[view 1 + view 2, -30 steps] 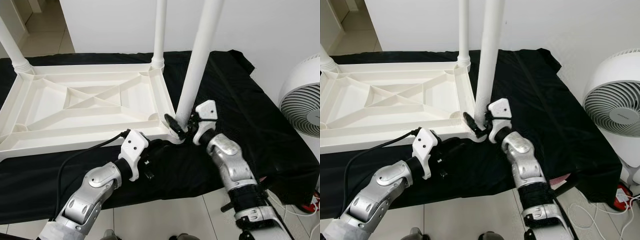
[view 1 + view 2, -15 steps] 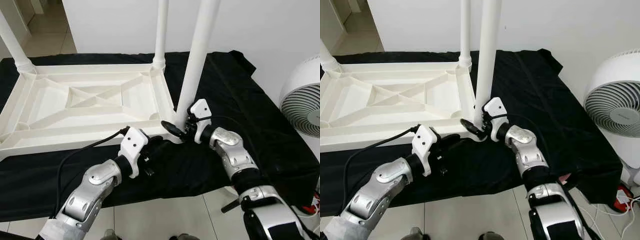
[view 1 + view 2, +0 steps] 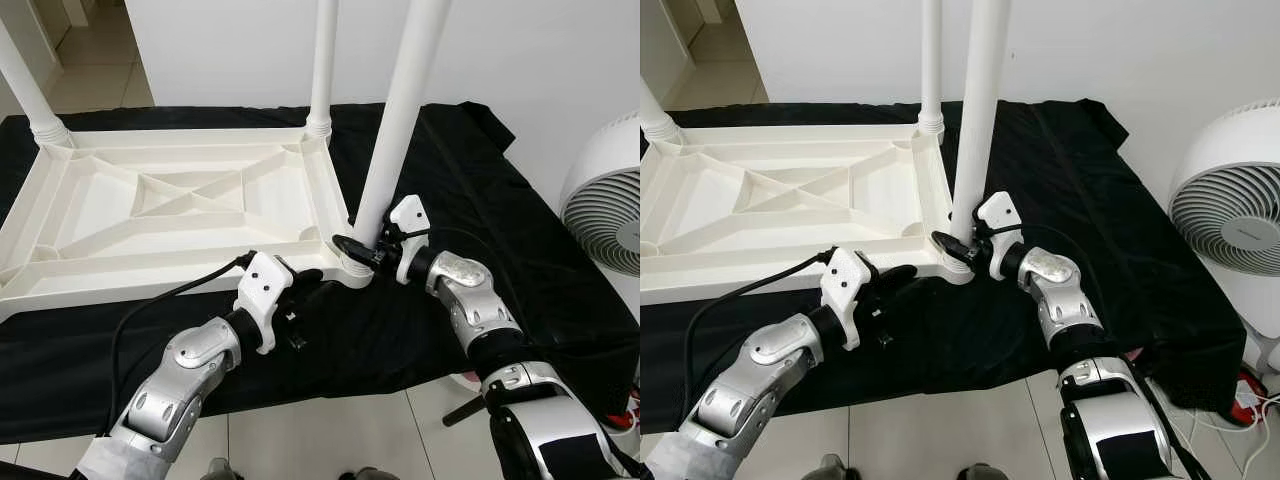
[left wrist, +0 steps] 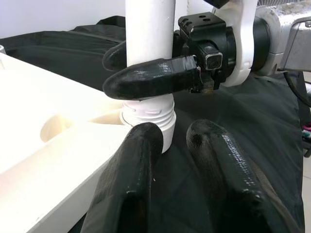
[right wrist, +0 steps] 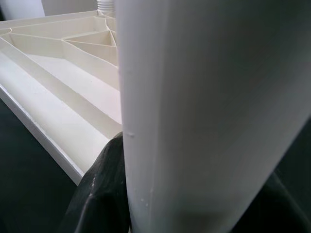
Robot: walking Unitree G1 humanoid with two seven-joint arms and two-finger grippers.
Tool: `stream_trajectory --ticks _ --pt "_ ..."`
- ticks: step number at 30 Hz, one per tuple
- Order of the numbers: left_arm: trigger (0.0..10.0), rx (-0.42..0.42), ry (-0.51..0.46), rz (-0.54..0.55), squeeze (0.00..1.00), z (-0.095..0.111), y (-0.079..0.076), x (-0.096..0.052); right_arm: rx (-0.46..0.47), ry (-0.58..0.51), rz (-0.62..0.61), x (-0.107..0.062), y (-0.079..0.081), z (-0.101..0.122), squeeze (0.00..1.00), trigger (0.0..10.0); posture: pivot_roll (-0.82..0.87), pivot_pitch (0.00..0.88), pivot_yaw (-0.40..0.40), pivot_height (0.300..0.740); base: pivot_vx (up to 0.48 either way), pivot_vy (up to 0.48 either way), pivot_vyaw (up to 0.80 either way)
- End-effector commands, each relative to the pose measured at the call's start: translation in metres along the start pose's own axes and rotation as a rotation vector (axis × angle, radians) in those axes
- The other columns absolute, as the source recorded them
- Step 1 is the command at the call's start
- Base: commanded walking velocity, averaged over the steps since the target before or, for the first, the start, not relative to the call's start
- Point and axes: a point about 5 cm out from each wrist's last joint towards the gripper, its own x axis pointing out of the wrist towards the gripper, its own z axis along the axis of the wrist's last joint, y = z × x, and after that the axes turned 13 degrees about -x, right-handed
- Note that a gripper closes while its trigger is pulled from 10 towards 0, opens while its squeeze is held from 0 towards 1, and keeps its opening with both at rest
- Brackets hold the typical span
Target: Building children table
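Observation:
A white plastic table top (image 3: 150, 262) lies upside down on a black cloth (image 3: 480, 200). Its near right leg (image 3: 400, 120) stands in the corner socket, with a threaded collar (image 4: 148, 114) at its foot. My right gripper (image 3: 360, 250) is shut on this leg just above the collar; one finger (image 4: 150, 77) wraps across the leg's front. In the right wrist view the leg (image 5: 209, 116) is pressed close against a finger (image 5: 104, 194). My left gripper (image 3: 315, 293) lies low at the same corner, open, with one finger (image 4: 131, 184) against the table's edge.
Two more white legs stand up at the far right corner (image 3: 322, 60) and the far left corner (image 3: 25, 90). A white fan (image 3: 605, 200) stands on the floor to the right. The cloth's front edge hangs over tiled floor (image 3: 330, 440).
My right forearm has swung out to the right and the wrist has turned around the leg while keeping hold. The left gripper has hardly moved.

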Motion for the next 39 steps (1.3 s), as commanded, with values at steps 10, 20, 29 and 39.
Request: stream_trajectory --ticks 10,20,29,39 --pt "10.0 -0.006 0.01 -0.043 0.0 -0.001 -0.003 0.003 0.099 0.067 -0.186 0.005 0.017 -0.009 0.0 10.0 -0.01 0.057 -0.015 0.74 0.0 0.0 0.0" --pt "10.0 -0.012 0.011 -0.051 0.0 -0.003 -0.005 0.004 0.199 0.133 -0.612 0.007 0.034 0.007 0.0 10.0 -0.01 0.063 -0.022 0.74 0.0 0.0 0.0" --pt "10.0 -0.016 0.01 -0.049 0.0 -0.003 -0.005 0.004 0.225 0.115 -0.685 0.012 0.047 0.021 0.0 10.0 0.0 0.063 -0.024 0.74 0.0 0.0 0.0" --pt "10.0 -0.007 0.016 -0.049 0.0 -0.003 -0.004 0.002 0.229 0.088 -0.657 0.003 0.039 0.023 1.0 10.0 0.0 0.055 -0.031 0.74 0.0 0.0 0.0"
